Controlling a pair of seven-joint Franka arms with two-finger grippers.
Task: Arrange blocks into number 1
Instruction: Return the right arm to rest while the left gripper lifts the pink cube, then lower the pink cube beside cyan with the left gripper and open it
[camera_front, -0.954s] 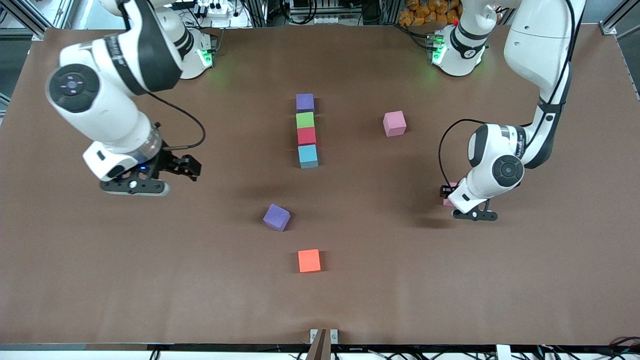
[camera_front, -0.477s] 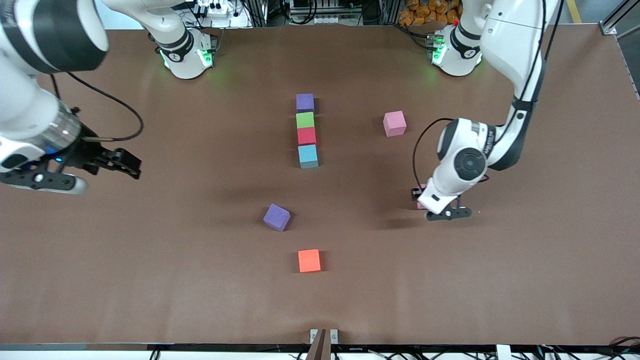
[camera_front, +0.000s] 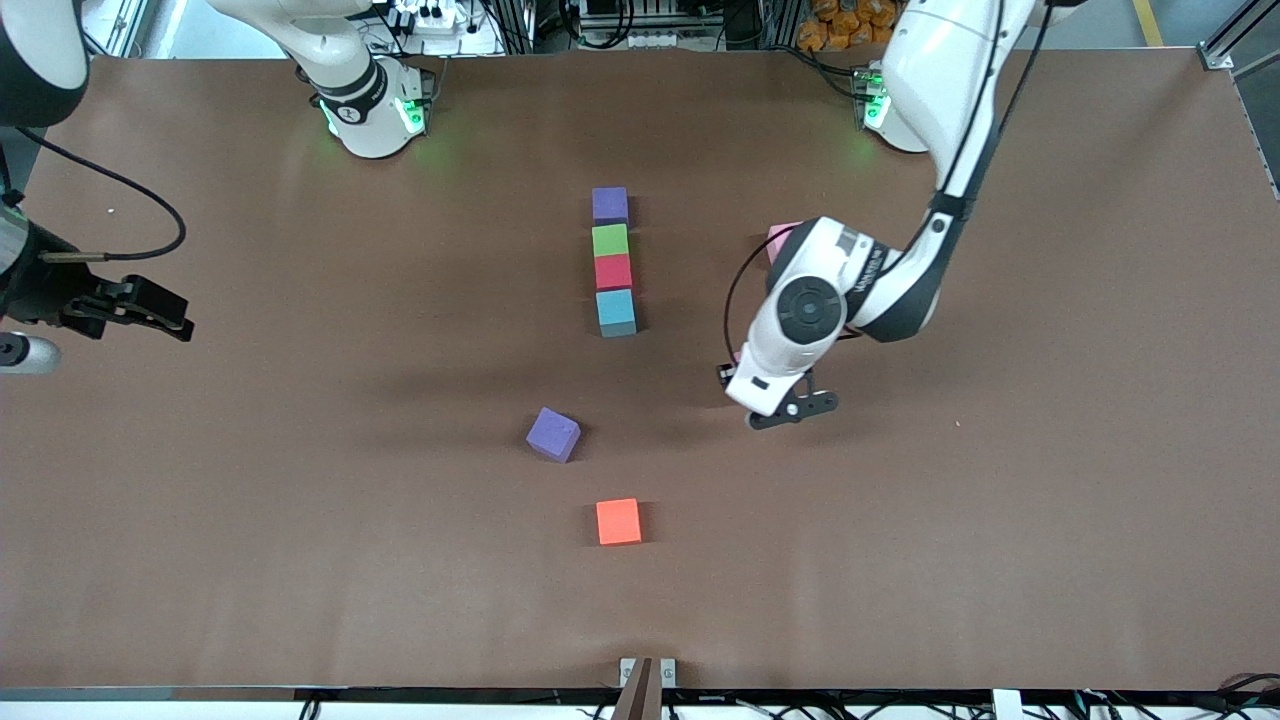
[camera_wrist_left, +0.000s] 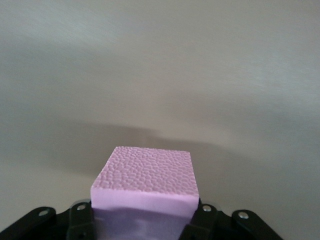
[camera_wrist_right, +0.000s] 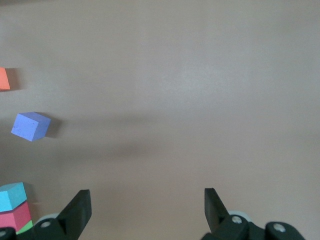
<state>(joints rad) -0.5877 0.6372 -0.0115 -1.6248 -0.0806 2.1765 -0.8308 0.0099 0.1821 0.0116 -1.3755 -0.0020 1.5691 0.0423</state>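
Four blocks form a column mid-table: purple, green, red and light blue. Nearer the front camera lie a loose, turned purple block and an orange block. My left gripper hangs over bare table beside the column's light blue end, shut on a pink block; the hand hides that block in the front view. The second pink block peeks out under the left arm. My right gripper is open and holds nothing, at the right arm's end of the table.
The right wrist view shows the brown table with the orange block, the loose purple block and the light blue block at its edge. The arms' bases stand along the table edge farthest from the front camera.
My left arm has carried the pink block from the left arm's end toward the column. My right arm has drawn back toward its own end of the table, gripper still open.
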